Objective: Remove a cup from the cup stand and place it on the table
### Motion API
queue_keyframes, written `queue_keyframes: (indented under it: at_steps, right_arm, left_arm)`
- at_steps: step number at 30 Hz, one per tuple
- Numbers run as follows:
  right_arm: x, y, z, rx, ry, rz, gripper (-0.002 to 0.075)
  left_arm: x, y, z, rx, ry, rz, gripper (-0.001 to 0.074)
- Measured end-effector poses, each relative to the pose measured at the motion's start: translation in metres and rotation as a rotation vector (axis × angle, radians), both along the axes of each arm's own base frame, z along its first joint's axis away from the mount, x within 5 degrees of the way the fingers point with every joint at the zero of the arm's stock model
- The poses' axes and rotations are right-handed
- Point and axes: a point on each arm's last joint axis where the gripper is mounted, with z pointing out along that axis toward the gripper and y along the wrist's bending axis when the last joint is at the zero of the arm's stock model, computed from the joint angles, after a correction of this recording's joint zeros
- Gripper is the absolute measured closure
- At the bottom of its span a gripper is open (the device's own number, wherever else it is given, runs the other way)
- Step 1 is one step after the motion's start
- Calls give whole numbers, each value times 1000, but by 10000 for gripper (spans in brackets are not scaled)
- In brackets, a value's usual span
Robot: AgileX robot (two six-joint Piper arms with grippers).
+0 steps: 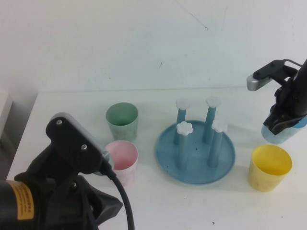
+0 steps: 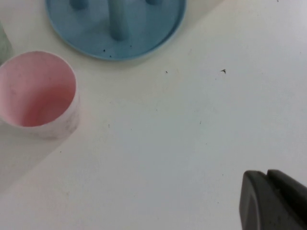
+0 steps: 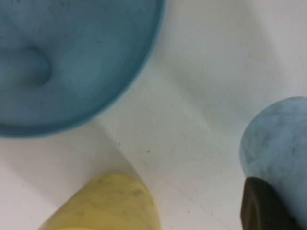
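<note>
Lab-like test bench: bare white table (image 1: 72, 105), blank white wall (image 1: 120, 43).

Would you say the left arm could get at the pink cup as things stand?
Probably yes: the left gripper, shut and holding nothing, hovers beside the pink cup, with only bare table between. The right gripper holds the cup far off.

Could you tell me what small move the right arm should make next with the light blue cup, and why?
Probably lower it. The right gripper is shut on the cup, off the cup stand, over bare table behind the yellow cup. The left gripper, shut, waits near the pink cup.
</note>
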Motion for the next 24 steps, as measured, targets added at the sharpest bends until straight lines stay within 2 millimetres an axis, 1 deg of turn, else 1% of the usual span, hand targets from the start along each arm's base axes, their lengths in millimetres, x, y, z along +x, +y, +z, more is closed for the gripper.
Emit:
queue_keyframes:
  at_steps: [3, 6, 8, 10, 13, 16, 18, 20, 22, 24]
  right_arm:
    - [2, 0, -4, 5, 4, -36, 707]
    - [4, 1, -3, 13, -6, -74, 680]
    - [7, 1, 0, 19, -18, -84, 628]
    - [10, 2, 6, 28, -35, -91, 550]
    - [14, 4, 17, 47, -48, -106, 458]
    - [17, 6, 32, 68, -48, -108, 421]
    - [18, 7, 45, 79, -48, -103, 417]
    - [17, 8, 58, 87, -45, -96, 431]
    - [13, 8, 75, 88, -52, -70, 483]
    - [5, 7, 95, 93, -85, -37, 570]
  left_arm:
    - [0, 1, 2, -16, -6, 12, 737]
    - [1, 0, 2, -26, -16, 15, 737]
    - [1, 0, 3, -37, -27, 18, 736]
    - [3, -1, 4, -55, -42, 23, 737]
    - [4, -2, 6, -82, -55, 38, 737]
    - [5, 0, 9, -88, -85, 55, 737]
    - [5, 4, 12, -88, -121, 78, 737]
    - [5, 10, 17, -99, -167, 108, 737]
    - [3, 16, 25, -125, -232, 136, 737]
    - [0, 25, 36, -161, -317, 156, 737]
